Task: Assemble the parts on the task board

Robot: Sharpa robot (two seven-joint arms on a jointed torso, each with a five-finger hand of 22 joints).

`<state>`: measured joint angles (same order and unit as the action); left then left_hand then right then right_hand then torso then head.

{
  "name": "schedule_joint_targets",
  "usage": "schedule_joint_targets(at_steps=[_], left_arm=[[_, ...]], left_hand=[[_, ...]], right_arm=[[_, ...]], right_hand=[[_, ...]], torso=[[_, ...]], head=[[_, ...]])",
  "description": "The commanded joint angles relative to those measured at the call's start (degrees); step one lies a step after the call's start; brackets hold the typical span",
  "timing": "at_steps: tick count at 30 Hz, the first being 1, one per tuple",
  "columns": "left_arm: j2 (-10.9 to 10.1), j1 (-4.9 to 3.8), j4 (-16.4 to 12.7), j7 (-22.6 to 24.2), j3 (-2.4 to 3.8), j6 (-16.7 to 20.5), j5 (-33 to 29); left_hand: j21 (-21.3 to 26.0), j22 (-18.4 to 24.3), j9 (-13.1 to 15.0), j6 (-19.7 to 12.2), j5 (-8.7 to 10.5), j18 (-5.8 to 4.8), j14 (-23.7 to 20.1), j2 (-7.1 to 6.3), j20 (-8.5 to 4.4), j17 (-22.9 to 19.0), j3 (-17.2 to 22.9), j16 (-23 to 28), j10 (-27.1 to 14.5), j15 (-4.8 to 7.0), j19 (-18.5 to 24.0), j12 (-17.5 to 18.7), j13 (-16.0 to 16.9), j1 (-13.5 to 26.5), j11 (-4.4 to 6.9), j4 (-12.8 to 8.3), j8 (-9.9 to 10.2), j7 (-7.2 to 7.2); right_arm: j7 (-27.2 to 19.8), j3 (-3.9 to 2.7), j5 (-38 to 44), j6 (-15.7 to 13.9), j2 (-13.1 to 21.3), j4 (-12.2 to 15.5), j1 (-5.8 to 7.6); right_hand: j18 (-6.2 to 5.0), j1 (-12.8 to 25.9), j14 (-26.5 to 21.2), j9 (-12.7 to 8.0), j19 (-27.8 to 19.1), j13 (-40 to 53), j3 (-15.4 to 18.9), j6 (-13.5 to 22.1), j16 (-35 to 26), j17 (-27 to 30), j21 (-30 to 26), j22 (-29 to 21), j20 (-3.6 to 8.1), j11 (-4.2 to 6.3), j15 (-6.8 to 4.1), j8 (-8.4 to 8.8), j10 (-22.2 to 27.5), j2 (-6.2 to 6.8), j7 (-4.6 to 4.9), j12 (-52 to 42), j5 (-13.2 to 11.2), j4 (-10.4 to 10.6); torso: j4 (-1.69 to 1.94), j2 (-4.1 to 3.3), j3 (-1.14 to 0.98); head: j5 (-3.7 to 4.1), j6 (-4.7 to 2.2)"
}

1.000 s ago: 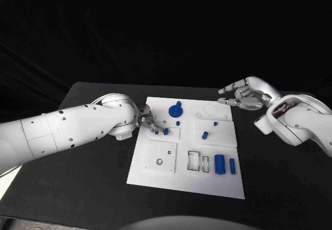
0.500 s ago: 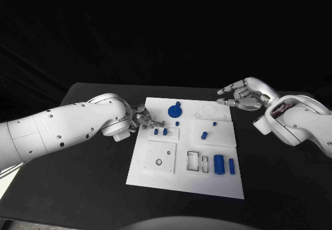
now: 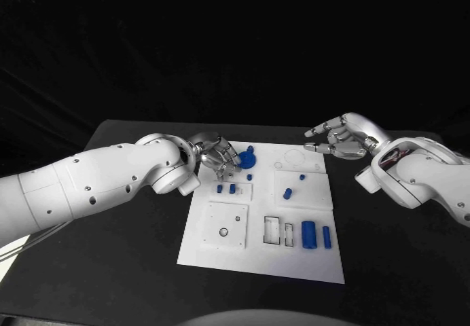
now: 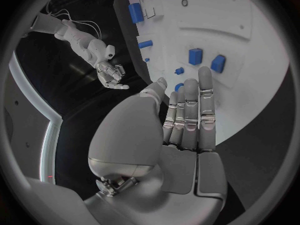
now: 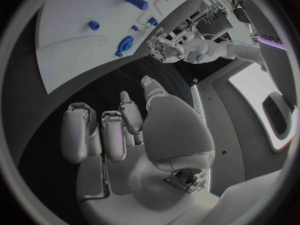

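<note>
The white task board (image 3: pixel 225 251) lies in the middle of the black table. A blue gear (image 3: pixel 247 159) stands at its far left, with two small blue pegs (image 3: pixel 226 188) just nearer. My left hand (image 3: pixel 215 157) hovers beside the gear over the board's left edge, fingers stretched out straight and holding nothing. In the left wrist view the two pegs lie beyond the left hand's fingertips. My right hand (image 3: pixel 338 138) hangs off the board's far right corner, fingers loosely bent and empty. From the right wrist, the gear (image 5: pixel 124 46) shows beyond the right hand (image 5: pixel 119 130).
Two larger blue cylinders (image 3: pixel 317 235) lie at the board's near right beside two rectangular slots (image 3: pixel 281 231). More small blue pegs (image 3: pixel 288 193) stand mid-board. A raised white block (image 3: pixel 227 224) sits at the near left. Bare black table surrounds the board.
My left hand has moved from the two small pegs at the board's left edge toward the far side, up beside the gear. The right hand has hardly moved.
</note>
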<state>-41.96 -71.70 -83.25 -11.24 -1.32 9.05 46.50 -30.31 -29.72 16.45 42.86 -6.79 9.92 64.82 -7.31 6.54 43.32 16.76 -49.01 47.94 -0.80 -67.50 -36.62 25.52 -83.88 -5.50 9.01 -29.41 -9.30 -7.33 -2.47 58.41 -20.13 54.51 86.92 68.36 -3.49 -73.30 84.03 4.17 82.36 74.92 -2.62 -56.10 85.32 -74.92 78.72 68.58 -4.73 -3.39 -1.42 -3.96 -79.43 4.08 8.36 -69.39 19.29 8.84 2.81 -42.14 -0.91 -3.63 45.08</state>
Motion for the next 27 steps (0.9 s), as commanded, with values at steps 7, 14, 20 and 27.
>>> schedule_joint_targets(at_steps=[7, 14, 20, 27], left_arm=[[4.94, 0.02, 3.8, 11.19, -0.67, 5.41, 26.73], [7.82, 0.05, 5.86, 8.27, -1.21, 2.62, 36.83], [9.35, 0.07, 7.15, 5.52, -1.45, -0.47, 40.18], [10.04, 0.16, 7.8, 4.04, -1.67, -2.89, 41.41]], left_hand=[[-15.74, -12.77, -5.69, 6.19, 4.04, -1.26, 18.8, -4.25, -1.65, 26.95, -0.65, -27.6, 4.48, 1.62, -12.76, 4.84, -7.01, 1.93, 1.64, 1.1, 5.16, 1.82], [-27.01, -24.22, -8.62, 9.85, 3.9, -3.07, 21.28, -4.56, -2.42, 31.22, -0.55, -31.71, 6.99, 2.25, -16.59, 9.43, -11.96, 0.93, 2.1, 0.67, 8.49, 2.55], [-33.55, -31.15, -9.91, 12.08, 3.87, -4.21, 22.2, -4.79, -3.21, 32.01, -0.48, -32.61, 10.35, 3.09, -18.33, 11.73, -14.48, 1.08, 2.7, 0.74, 10.62, 3.15], [-33.86, -31.48, -10.25, 12.64, 3.87, -4.25, 22.25, -4.88, -3.32, 31.75, -0.62, -32.54, 10.92, 3.12, -18.39, 12.52, -15.14, 1.35, 2.7, 0.87, 11.29, 3.14]], right_arm=[[-0.69, 0.0, 0.08, 0.68, -0.36, -0.11, -0.18], [-0.76, 0.0, 0.07, 0.66, -0.47, -0.11, -0.24], [-0.79, -0.01, 0.07, 0.66, -0.53, -0.1, -0.25], [-0.84, -0.01, 0.07, 0.1, -0.6, -0.19, -0.26]], right_hand=[[-0.8, -0.03, 4.21, 0.03, -0.49, 1.36, 0.36, 0.13, -0.29, -7.96, -0.25, -0.07, 0.11, 0.1, 0.26, 0.08, 0.37, -0.23, -0.01, 0.17, 0.05, -0.02], [-0.8, -0.03, 4.21, 0.03, -0.49, 1.36, 0.36, 0.13, -0.29, -7.96, -0.25, -0.07, 0.11, 0.1, 0.26, 0.08, 0.37, -0.23, -0.01, 0.17, 0.05, -0.02], [-0.8, -0.03, 4.21, 0.03, -0.49, 1.36, 0.36, 0.13, -0.29, -7.96, -0.25, -0.07, 0.11, 0.1, 0.26, 0.08, 0.37, -0.23, -0.01, 0.17, 0.05, -0.02], [-0.82, -0.09, 4.17, 0.03, -0.53, 1.27, 0.34, 0.14, -0.42, -7.79, -0.32, -0.17, 0.11, 0.1, 0.26, 0.08, 0.44, -0.31, -0.01, 0.31, 0.03, -0.03]], torso=[[-0.3, -0.12, 0.06], [-0.41, -0.24, 0.08], [-0.42, -0.24, 0.07], [-0.25, -0.17, 0.11]], head=[[0.75, -0.97], [0.93, -1.39], [1.0, -1.36], [1.24, -1.22]])
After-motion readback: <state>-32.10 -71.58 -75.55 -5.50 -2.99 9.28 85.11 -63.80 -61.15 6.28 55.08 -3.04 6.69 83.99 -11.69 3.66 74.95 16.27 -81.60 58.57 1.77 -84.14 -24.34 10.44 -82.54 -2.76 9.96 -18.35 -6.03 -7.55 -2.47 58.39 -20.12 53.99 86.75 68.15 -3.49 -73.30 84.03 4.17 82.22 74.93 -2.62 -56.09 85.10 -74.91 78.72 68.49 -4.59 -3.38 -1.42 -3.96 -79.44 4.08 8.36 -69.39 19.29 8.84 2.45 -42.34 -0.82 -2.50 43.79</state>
